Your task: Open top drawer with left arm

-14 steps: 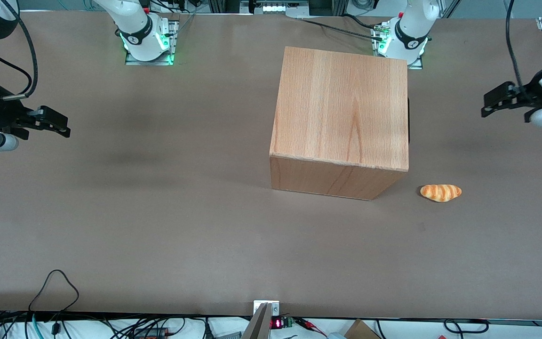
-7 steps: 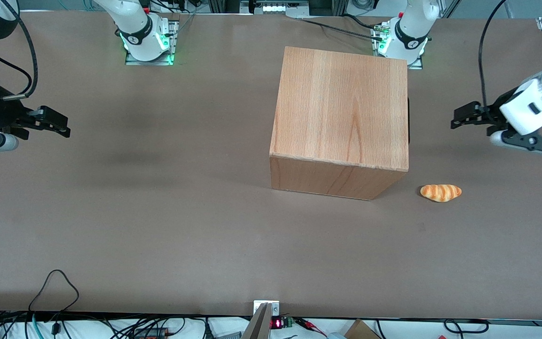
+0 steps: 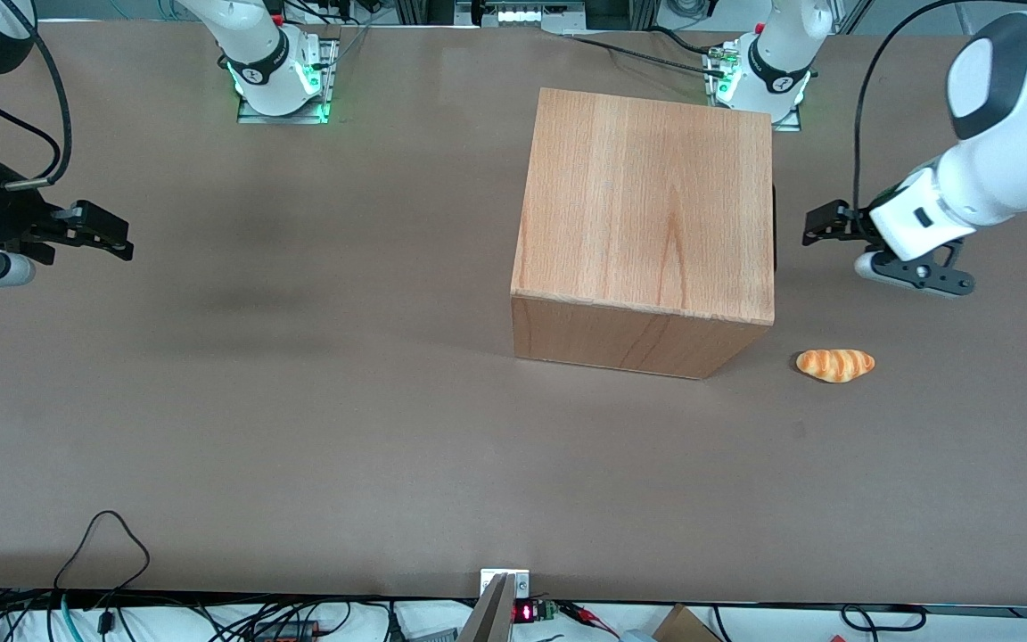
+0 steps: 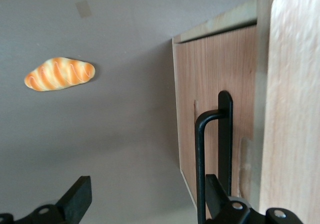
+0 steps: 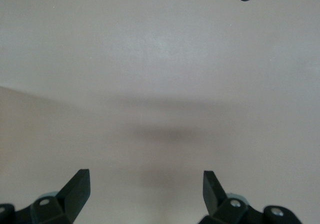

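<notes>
The box-shaped wooden cabinet [image 3: 647,205] stands mid-table, its front turned toward the working arm's end. The top drawer [image 4: 210,94] is shut, flush with the cabinet. Its long black bar handle [image 4: 200,159] shows as a thin dark strip [image 3: 774,227] in the front view. The left arm [image 3: 986,178] reaches in from that end. My gripper [image 3: 821,230] hovers a short gap in front of the drawer, level with the handle, touching nothing. It is open [image 4: 147,199]; the bar lines up just inside one of the fingers [image 4: 216,191], with bare table between them.
An orange striped bread roll [image 3: 835,365] lies on the brown table [image 3: 299,401], beside the cabinet's front corner and nearer to the front camera than my gripper; it also shows in the wrist view [image 4: 60,74]. Cables run along the table's edge [image 3: 103,544].
The left arm has swung in from the working arm's end of the table toward the cabinet front. The gripper stayed open and the drawer has not moved.
</notes>
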Available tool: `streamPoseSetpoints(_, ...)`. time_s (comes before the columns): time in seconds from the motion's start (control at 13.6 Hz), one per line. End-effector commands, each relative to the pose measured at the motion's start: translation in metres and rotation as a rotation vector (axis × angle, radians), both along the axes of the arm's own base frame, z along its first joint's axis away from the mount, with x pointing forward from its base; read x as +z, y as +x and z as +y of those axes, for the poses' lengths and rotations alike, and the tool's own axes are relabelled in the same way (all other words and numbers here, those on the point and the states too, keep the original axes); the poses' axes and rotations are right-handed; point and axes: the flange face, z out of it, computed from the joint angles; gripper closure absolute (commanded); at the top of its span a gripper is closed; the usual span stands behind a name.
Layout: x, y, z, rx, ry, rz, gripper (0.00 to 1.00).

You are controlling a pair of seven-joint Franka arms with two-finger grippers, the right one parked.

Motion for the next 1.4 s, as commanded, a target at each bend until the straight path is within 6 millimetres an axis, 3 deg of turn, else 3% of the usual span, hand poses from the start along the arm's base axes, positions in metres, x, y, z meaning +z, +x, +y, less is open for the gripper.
streamPoseSetpoints(0.0,-0.008,-0.022,0.004,-0.029,-0.052,-0.021,0.00)
streamPoseSetpoints(0.22,-0.028,-0.030,0.014,-0.009,-0.119,-0.009,0.00)
streamPoseSetpoints(0.74,-0.050,-0.035,0.034,0.050,-0.241,0.007,0.00)
streamPoseSetpoints(1.33,-0.064,-0.036,0.033,0.069,-0.285,0.012,0.00)
